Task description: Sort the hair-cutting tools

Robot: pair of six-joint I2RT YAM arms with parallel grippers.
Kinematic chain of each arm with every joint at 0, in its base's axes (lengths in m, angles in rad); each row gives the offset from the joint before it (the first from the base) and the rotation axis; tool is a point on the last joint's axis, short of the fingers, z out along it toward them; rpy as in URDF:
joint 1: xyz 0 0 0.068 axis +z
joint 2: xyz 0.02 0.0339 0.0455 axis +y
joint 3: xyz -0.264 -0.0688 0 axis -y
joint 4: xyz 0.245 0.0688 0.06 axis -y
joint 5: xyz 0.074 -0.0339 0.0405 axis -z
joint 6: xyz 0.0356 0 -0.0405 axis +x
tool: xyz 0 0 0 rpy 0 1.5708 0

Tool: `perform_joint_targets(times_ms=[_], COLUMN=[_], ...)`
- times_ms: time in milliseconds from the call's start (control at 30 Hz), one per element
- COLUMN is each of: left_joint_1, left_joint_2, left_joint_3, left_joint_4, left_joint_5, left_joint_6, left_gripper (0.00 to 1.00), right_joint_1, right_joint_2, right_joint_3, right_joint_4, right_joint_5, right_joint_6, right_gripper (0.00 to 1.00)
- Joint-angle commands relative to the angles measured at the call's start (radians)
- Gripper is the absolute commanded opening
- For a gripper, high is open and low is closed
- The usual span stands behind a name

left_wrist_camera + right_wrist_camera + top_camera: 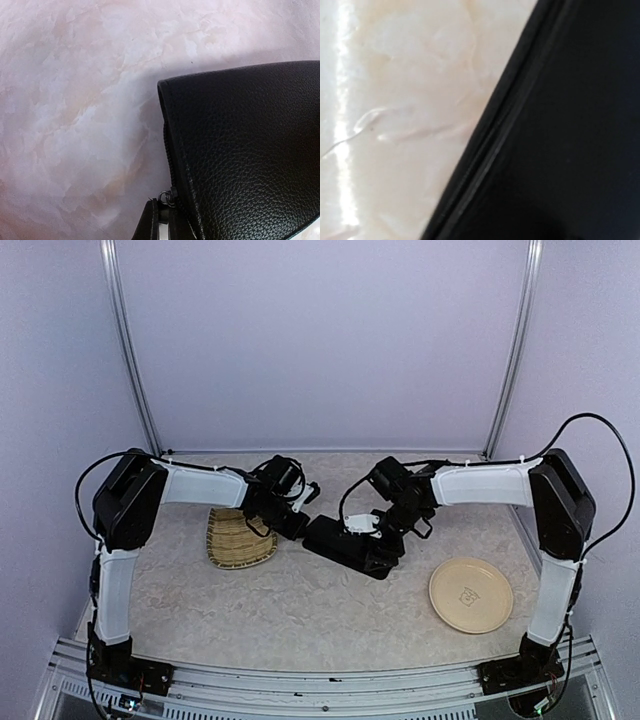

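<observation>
No scissors and no hair clips show in any view. The black zip case (pixel 340 543) lies at the table's middle. My left gripper (pixel 298 524) is at the case's left end. In the left wrist view the case (pixel 250 150) fills the right side, and my left gripper (pixel 164 222) is shut on the zip pull (pixel 169 197) at its edge. My right gripper (pixel 385 540) is down on the case's right part. The right wrist view shows only the case's edge (pixel 560 150) very close, with no fingers in sight.
A woven bamboo tray (pixel 232 540) lies left of the case, under my left arm. A round tan plate (pixel 470 595) sits at the front right. Metal frame posts and pale walls close the back and sides.
</observation>
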Motion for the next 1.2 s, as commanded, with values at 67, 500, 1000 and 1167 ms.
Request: perform_joint_targets(times_ms=[67,500,1000,1167], left_joint_1=[0.021,0.036,0.05,0.032], left_joint_2=[0.055,0.077,0.008,-0.023], left_joint_3=[0.065,0.081,-0.014,-0.08], left_joint_4=[0.01,0.01,-0.028,-0.03], left_joint_5=[-0.006,0.023,0.013,0.192], left_joint_6=[0.023,0.019,0.009,-0.003], left_gripper=[0.0,0.0,0.0,0.0], right_joint_1=[0.054,0.102,0.099,0.087], right_joint_2=[0.058,0.178,0.27,0.292], right_joint_3=[0.131,0.143,0.092,0.115], right_joint_4=[0.155,0.321,0.398,0.389], right_joint_5=[0.04,0.036,0.229,0.207], right_joint_6=[-0.015,0.145,0.315,0.356], right_gripper=[0.72,0.59,0.0,0.0])
